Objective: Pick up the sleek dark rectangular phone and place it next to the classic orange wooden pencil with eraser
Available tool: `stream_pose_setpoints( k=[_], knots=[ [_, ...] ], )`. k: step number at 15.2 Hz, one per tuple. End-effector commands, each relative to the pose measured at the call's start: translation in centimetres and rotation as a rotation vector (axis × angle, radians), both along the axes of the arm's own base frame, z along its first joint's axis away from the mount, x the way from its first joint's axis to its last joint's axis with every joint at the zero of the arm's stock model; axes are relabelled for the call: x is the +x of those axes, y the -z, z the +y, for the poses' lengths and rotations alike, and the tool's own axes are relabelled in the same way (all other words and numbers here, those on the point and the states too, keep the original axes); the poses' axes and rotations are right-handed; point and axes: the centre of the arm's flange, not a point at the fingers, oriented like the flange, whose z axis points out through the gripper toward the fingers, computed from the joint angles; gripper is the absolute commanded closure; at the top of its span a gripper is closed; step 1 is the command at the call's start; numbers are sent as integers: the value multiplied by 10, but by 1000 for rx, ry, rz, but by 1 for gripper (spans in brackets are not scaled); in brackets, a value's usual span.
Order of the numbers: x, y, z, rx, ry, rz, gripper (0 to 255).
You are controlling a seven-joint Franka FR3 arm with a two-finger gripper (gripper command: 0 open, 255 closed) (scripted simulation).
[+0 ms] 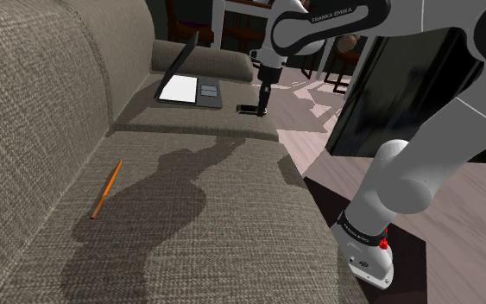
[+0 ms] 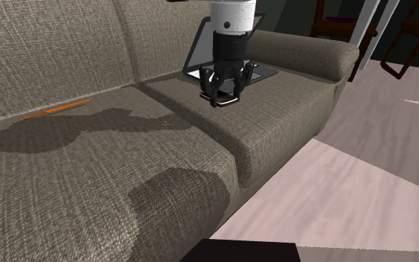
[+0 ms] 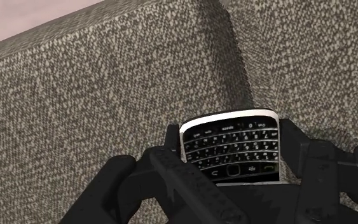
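One sofa, and three things on it: one laptop, one phone, one orange pencil. The phone is dark with a keypad and sits just beside the laptop on the same cushion. The single gripper is down on it, two fingers pressed against its sides, looks clasped. The pencil lies well apart from the laptop, on the next cushion over.

Black keypad phone, silver-rimmed, face up on sofa seat, orange pencil lying well apart
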Motion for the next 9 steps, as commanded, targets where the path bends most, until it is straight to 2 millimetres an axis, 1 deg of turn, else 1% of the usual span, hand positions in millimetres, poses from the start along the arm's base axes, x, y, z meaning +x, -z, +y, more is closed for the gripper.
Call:
stream_pose_setpoints(
  k=[1,2,3,9],
  knots=[
    [0,-11,0,0,0,0,255],
    [0,-17,0,0,0,0,255],
    [0,-17,0,0,0,0,255],
    [-12,-18,78,0,0,0,255]
  ],
)
